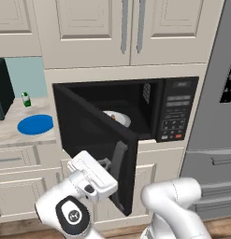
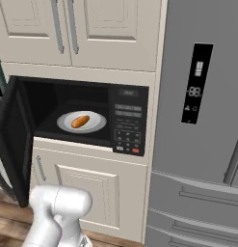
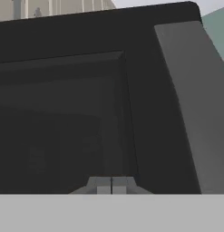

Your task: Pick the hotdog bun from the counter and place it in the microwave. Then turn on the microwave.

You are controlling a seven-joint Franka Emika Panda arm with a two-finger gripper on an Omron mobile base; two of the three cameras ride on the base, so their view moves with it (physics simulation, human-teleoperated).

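1. Cream panelled kitchen cabinetry frames the scene, with the white arm bent low in front of it and its pincer (image 3: 112,185) closed on nothing, fingertips together, right up against the outer face of the microwave door (image 1: 96,135).

2. Beyond the pincer, that dark door stands swung wide to the left of the microwave (image 2: 82,116), its grey vertical handle (image 3: 192,104) just beside the fingertips in the hand view; whether the tips touch the glass cannot be told.

3. Farther in, the hotdog bun (image 2: 80,121) lies on the white round plate (image 2: 94,126) inside the cavity, long axis slanting across the plate, so placing looks finished.

4. The relation that matters: the door lies between pincer and cavity, and hinges at the left, so a push from this outer side towards the right should swing it shut.

5. Farthest right, the button panel (image 2: 128,123) waits past the door's closing edge, well apart from the pincer.

6. At left, a blue plate (image 1: 35,124) sits on the bench (image 1: 9,133).
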